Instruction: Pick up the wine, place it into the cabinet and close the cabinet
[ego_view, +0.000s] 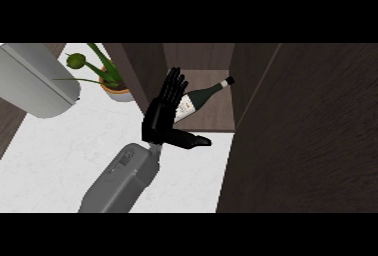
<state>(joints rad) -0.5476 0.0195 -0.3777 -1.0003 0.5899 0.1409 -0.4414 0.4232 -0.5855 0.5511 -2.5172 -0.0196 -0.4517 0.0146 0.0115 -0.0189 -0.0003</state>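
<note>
The wine bottle (201, 96) is dark green with a white label. It lies on its side on the brown shelf of the open cabinet (216, 119), with its neck pointing up and to the right. My left hand (164, 112) is open, its fingers straight and spread over the bottle's base and left side, its thumb sticking out to the right below the bottle. The fingers hide the bottle's lower end. The cabinet door (310, 135) stands open as a wide dark panel on the right. My right hand does not show.
A potted green plant (109, 80) stands just left of the cabinet's side wall. A large grey rounded appliance (37, 80) fills the upper left. The white counter (59, 155) spreads below them, around my grey forearm (122, 182).
</note>
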